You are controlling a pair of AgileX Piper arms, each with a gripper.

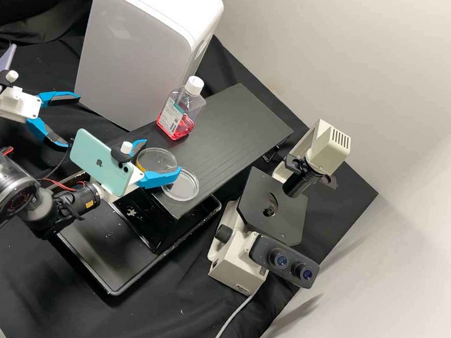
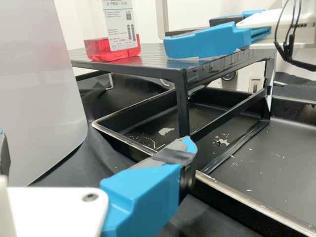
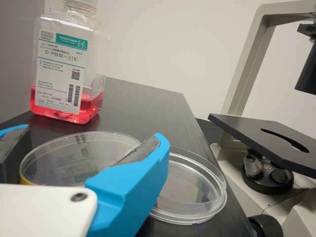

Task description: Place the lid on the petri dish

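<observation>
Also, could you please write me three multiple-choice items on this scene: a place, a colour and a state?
1. Where does the bottle stand? A on the floor; B on the raised black shelf; C in a person's hand.
2. What colour is the liquid in the bottle? A red; B green; C blue.
3. How is the left end effector? A shut on the bottle; B shut on a dish; C open, holding nothing.
Key: B, the bottle's base rests on the shelf; A, red shows through its clear wall; C, its blue fingers stand apart with nothing between.
</observation>
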